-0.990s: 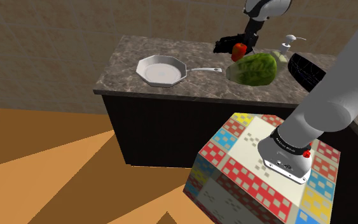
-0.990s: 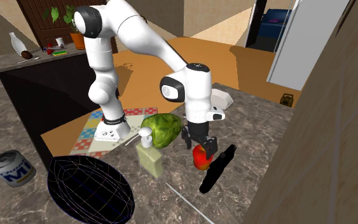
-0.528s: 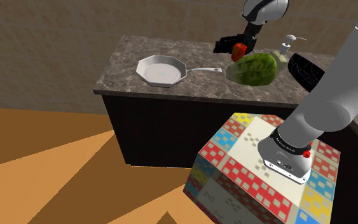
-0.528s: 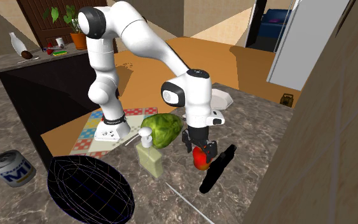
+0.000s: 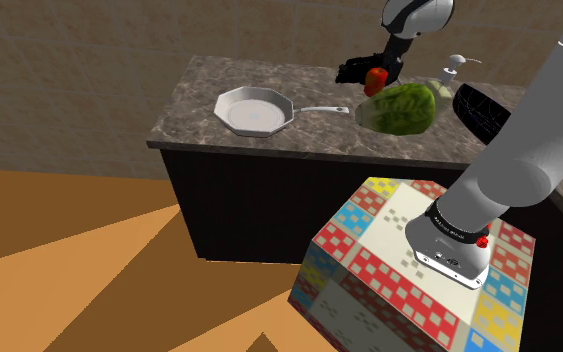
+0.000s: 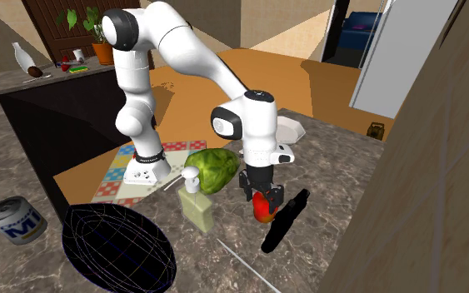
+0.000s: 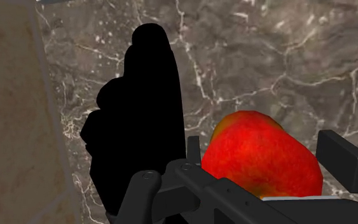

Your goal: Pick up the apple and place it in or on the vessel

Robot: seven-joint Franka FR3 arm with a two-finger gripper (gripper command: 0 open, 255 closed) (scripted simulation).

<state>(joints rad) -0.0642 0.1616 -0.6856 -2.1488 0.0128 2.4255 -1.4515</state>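
A red apple [image 5: 376, 79] [image 6: 262, 208] [image 7: 260, 162] rests on the dark marble counter [image 5: 299, 135] near the back wall. My black gripper [image 5: 380, 70] [image 6: 261, 198] [image 7: 266, 143] hangs straight down over it, open, with one finger close on each side of the apple. A pale frying pan [image 5: 254, 110] sits on the counter toward the shoulder view's left, handle pointing right. A black wire-mesh bowl [image 5: 481, 108] [image 6: 116, 250] stands at the counter's other end.
A black lumpy thing [image 6: 282, 220] [image 7: 139, 121] lies right beside the apple, against the wall. A green lettuce head [image 5: 401, 107] [image 6: 212, 169] and a soap dispenser [image 5: 447, 75] [image 6: 195, 202] stand close by. A tin can [image 6: 14, 219] sits farther off.
The hand came down a little over the apple a second ago, so the fingers now straddle it. It has held still for the last half second.
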